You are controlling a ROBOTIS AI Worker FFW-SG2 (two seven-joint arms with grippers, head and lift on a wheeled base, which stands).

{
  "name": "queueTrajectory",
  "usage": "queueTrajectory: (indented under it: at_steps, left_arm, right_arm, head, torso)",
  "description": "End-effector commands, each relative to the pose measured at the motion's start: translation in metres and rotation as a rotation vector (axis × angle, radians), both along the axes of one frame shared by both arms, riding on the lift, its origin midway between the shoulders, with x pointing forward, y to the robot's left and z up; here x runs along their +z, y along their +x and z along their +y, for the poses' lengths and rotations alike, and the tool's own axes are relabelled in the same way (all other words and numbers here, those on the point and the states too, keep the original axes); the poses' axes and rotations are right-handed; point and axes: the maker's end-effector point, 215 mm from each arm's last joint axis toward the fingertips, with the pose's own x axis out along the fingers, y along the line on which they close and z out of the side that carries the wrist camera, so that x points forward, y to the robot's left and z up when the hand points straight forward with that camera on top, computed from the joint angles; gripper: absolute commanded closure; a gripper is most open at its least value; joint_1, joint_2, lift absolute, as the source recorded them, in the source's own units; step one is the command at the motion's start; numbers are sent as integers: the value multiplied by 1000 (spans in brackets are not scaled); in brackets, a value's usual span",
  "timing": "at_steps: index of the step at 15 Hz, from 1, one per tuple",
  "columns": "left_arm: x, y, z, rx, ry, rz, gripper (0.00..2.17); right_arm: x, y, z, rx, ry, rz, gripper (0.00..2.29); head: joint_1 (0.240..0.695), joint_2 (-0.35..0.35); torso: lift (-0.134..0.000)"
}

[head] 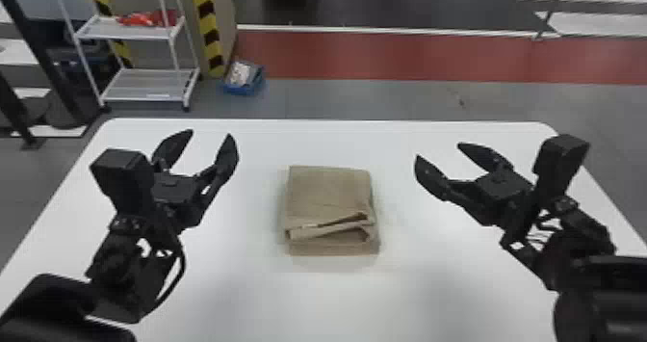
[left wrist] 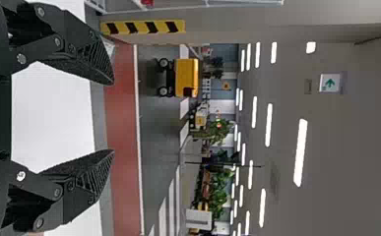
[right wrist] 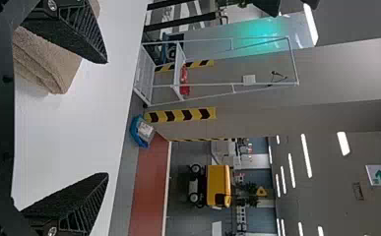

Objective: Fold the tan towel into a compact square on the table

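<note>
The tan towel (head: 328,191) lies folded into a roughly square bundle at the middle of the white table, with loose, uneven folds along its near part. To its left my left gripper (head: 212,136) stands open, touching nothing; in the left wrist view the left gripper (left wrist: 113,117) has a wide gap between its fingers. On the towel's right side my right gripper (head: 437,151) is open as well, apart from the cloth. In the right wrist view the right gripper (right wrist: 107,118) is spread wide, and the towel (right wrist: 55,61) lies beyond one finger.
The white table (head: 231,288) extends around the towel on all sides. Past its far edge, a white shelf rack (head: 144,85) and a blue bin (head: 244,78) stand on the floor at the back left.
</note>
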Motion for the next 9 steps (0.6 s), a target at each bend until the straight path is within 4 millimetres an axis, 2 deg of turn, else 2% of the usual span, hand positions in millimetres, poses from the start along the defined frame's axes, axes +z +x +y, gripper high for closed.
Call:
queueTrajectory:
  at_steps: [1, 4, 6, 9]
  left_arm:
    - [-2, -11, 5, 27, -2, -38, 137]
    - [-15, -22, 16, 42, 5, -10, 130]
    - [-18, -36, 20, 38, -1, 4, 124]
    - [-12, -58, 46, 61, -1, 12, 120]
  right_arm:
    - [1, -16, 20, -11, -8, -18, 66]
    - [3, -45, 34, -38, -17, -60, 70]
    - [-2, -60, 27, -54, -19, -47, 70]
    - [4, -92, 29, -57, -18, -42, 70]
  head:
    - [692, -16]
    - [695, 11]
    - [695, 29]
    - [695, 44]
  torso:
    - [-123]
    - [-123]
    - [-123]
    - [-123]
